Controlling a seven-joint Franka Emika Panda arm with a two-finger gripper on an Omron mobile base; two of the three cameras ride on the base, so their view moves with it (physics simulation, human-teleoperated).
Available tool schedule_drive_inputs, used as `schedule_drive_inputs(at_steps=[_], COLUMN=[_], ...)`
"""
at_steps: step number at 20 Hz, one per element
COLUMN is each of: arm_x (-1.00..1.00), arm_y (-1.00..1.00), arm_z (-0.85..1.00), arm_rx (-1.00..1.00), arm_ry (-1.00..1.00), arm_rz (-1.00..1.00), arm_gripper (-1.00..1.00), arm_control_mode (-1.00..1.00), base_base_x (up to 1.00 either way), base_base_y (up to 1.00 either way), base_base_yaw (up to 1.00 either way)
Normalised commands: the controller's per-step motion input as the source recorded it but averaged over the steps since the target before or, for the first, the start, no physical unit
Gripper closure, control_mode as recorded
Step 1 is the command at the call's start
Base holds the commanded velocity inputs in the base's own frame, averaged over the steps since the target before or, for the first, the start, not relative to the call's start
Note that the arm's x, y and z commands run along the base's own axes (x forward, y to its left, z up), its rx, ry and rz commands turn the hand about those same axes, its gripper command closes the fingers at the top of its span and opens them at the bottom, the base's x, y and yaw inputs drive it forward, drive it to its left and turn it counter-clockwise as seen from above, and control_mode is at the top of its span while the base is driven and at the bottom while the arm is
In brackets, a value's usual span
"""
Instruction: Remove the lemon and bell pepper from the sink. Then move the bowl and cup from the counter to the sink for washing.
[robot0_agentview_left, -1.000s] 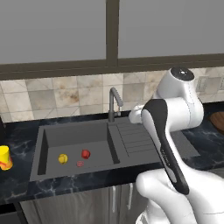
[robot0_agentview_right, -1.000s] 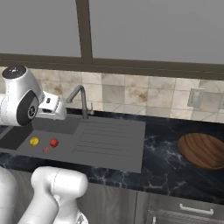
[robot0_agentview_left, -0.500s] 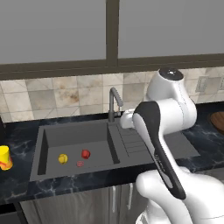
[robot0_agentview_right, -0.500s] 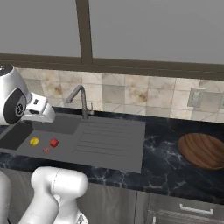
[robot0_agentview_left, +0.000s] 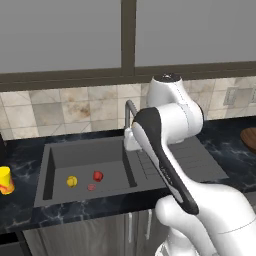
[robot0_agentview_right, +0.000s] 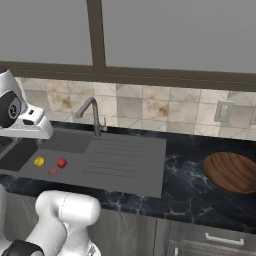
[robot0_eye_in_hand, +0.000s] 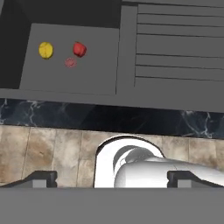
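lemon (robot0_agentview_left: 72, 181) and bell pepper (robot0_agentview_left: 98, 176) lay side by side on the floor of the sink (robot0_agentview_left: 50, 165), near the middle of the basin, the lemon to the left and the pepper just beside it on the right, not touching. a small flat dull reddish disc (robot0_agentview_left: 91, 187) sat on the basin floor just in front of the pepper.

going left to right in the left base view: the cup (robot0_agentview_left: 5, 180) stood upright on the dark marbled worktop (robot0_agentview_left: 20, 210), at the picture's left edge, apart from the sink's left rim. then came the basin with the two fruits, then the grey curved faucet (robot0_agentview_left: 130, 112) behind the sink, then the ribbed drainboard (robot0_agentview_left: 192, 157) (partly hidden by the white arm), and at the far right edge a sliver of the bowl (robot0_agentview_left: 249, 138).

the right base view showed the bowl more fully, resting flat on the worktop well apart from the drainboard's right end.

in the hand view the pincer (robot0_eye_in_hand: 112, 179) looked across the tiled wall and worktop toward the sink; its two dark fingertips (robot0_eye_in_hand: 41, 178) stood at opposite sides of the picture's bottom, spread as wide as they went, with nothing between them. it was high over the back of the sink, well apart from the lemon and pepper.
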Motion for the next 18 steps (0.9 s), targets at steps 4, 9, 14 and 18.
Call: schedule_drive_inputs(at_steps=[4, 9, 14, 18], arm_x=[0.09, 0.05, 0.06, 0.09], arm_y=[0.32, 0.32, 0.23, 0.10], arm_z=[-0.12, -0.17, -0.20, -0.22], arm_rx=[-0.13, -0.10, -0.01, 0.08], arm_ry=[0.03, -0.04, -0.14, -0.21], arm_rz=[0.00, 0.00, 0.00, 0.00], arm_gripper=[-1.00, -1.00, -1.00, -1.00], arm_control_mode=[-1.00, -1.00, -1.00, -1.00], base_base_x=[0.00, 0.00, 0.00, 0.00], base_base_y=[0.00, 0.00, 0.00, 0.00], base_base_yaw=[0.00, 0.00, 0.00, 0.00])
